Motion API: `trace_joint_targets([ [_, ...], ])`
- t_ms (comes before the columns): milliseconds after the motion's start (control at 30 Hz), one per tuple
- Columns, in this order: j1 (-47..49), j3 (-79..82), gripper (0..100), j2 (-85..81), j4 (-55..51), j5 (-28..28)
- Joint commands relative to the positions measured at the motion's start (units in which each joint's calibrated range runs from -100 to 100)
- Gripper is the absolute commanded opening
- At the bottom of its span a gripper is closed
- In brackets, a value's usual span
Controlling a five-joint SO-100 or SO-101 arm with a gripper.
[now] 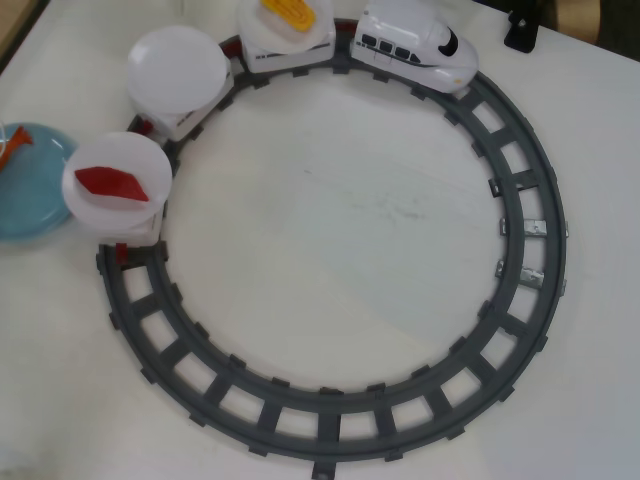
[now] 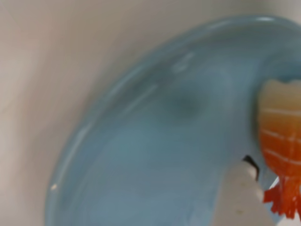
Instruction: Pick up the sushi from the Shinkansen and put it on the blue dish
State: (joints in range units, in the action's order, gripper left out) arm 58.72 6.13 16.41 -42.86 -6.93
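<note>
The sushi (image 2: 282, 141), orange-and-white striped with a red-orange forked tail, sits at the right edge of the wrist view, just over the blue dish (image 2: 155, 155). My gripper (image 2: 265, 186) holds it, and one white fingertip (image 2: 237, 200) shows pressed against its side; the other finger is out of frame. In the overhead view only the sushi's tail (image 1: 12, 145) shows above the blue dish (image 1: 30, 195) at the left edge, and the gripper is out of frame. The Shinkansen (image 1: 415, 45) stands on the track at the top, pulling three plate-topped cars.
The grey circular track (image 1: 520, 240) fills the table's middle. The first car carries a yellow egg piece (image 1: 288, 12), the middle white plate (image 1: 178, 70) is bare, and the last plate holds a flat red piece (image 1: 112, 183) right next to the blue dish.
</note>
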Motion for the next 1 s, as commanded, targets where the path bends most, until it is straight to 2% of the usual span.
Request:
trace_joint_targets([
  [0, -0.54, -2.52, 17, -10.14, -4.49, -0.49],
  [233, 0.87, 2.53, 17, -28.89, -17.82, -1.38],
  [333, 1.57, 10.46, 6, -37.77, -18.42, -1.23],
  [367, 1.66, 13.71, 2, -40.67, -17.23, -1.07],
  [733, 1.05, 55.64, 3, -66.39, 14.28, 2.07],
  [967, 1.22, 63.75, 3, -72.61, 19.63, 3.32],
])
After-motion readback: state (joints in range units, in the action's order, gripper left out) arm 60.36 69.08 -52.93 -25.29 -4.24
